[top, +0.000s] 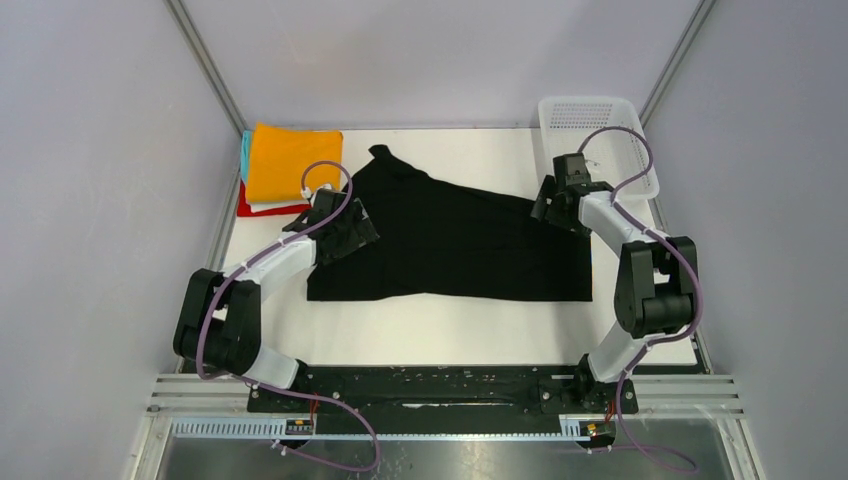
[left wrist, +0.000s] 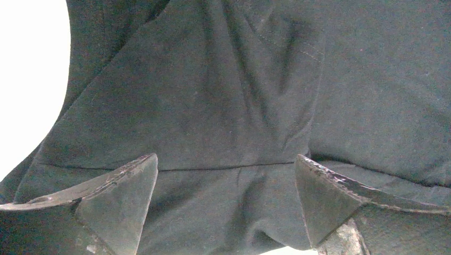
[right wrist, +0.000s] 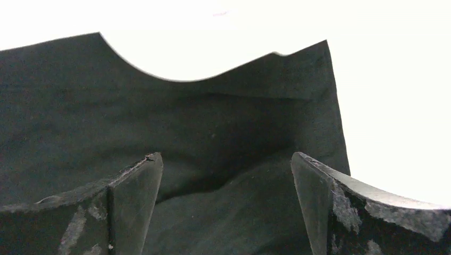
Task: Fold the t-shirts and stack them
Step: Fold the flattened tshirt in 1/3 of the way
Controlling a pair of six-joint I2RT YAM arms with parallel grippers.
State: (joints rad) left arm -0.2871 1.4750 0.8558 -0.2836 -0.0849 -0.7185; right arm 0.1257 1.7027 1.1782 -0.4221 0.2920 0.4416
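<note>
Spread flat mid-desk [top: 450, 335], long axis running left to right, collar end left and hem end right: black t-shirt [top: 460, 240]. Poised low over it, jaws wide apart and gripping nothing: left tool [top: 340, 235] at the shoulder end near the folded stack [top: 285, 165], right tool [top: 555, 205] at the far hem corner beside the basket [top: 600, 115]. Looks like one end per arm, cloth directly beneath each.

Black t-shirt [top: 460, 245] plain; folded shirts [top: 290, 160] orange, white, red, teal; basket [top: 600, 115] white mesh; table [top: 450, 330] white.
</note>
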